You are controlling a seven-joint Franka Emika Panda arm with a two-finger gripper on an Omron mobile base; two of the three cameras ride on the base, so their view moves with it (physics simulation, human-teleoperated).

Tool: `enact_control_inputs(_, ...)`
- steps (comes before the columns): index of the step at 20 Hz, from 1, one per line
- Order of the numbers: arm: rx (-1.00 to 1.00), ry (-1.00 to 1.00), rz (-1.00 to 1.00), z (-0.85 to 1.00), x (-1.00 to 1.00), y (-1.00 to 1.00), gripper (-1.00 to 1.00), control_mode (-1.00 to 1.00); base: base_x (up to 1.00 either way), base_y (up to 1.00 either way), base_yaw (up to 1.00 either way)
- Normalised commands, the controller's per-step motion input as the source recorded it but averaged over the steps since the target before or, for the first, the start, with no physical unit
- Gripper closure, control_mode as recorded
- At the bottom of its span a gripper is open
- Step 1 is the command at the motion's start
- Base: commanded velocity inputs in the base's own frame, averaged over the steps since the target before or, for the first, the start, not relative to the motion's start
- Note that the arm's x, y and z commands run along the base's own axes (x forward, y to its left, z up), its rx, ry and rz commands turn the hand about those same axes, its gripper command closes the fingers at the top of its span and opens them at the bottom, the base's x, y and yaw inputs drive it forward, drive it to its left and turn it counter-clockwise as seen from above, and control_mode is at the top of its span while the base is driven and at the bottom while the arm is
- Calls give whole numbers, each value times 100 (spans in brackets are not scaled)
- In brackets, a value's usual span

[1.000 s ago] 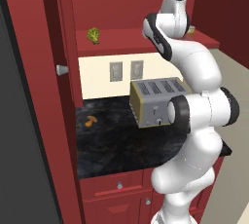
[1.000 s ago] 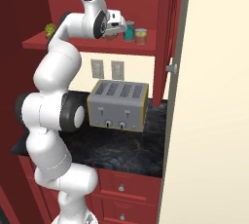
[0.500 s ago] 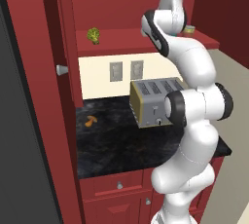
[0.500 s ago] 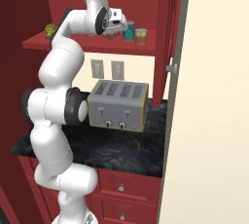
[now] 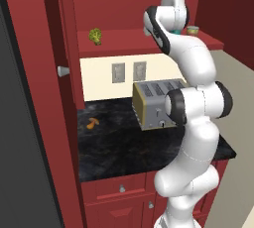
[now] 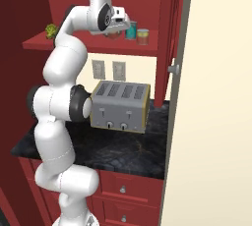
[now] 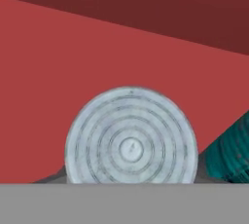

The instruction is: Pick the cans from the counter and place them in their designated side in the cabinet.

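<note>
arm: white, rising tall from the base, elbow bent, reaching up high
wrist: bent over at the top, hand turned sideways
gripper [image 6: 122, 23]: jaws spread wide apart

A: How crowded is the cabinet shelf [image 6: 88, 48]?

B: At its right end the teal can [image 6: 131, 30] and the red-and-yellow can [image 6: 142, 36] stand just beside each other, with the cabinet's side wall [image 6: 167, 28] close behind them, so little room is left there. The claw [image 6: 117, 32] hangs at that same end, and a silvery can top [image 7: 131, 140] sits right in front of it.

A: And the left end?

B: The green leafy lump [image 5: 95, 35] stands there; between it and the arm the shelf board is bare.

A: The surface [image 5: 119, 147]?

B: The toaster [image 5: 156, 104] blocks the right half. Left of it there's open black stone, with a small orange item [image 5: 92, 122] near the wall.
</note>
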Motion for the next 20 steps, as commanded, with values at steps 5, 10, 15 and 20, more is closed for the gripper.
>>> enact_control_inputs(5,0,-1,0,-2,-5,-1,-100,-100,0,0,0)
enact_control_inputs(10,0,-9,0,5,-19,-5,-100,-100,0,0,0)
enact_control_inputs(15,0,-15,1,10,-28,-4,-100,-100,0,0,0)
enact_control_inputs(20,0,-18,3,1,-46,-1,-100,-100,0,0,0)
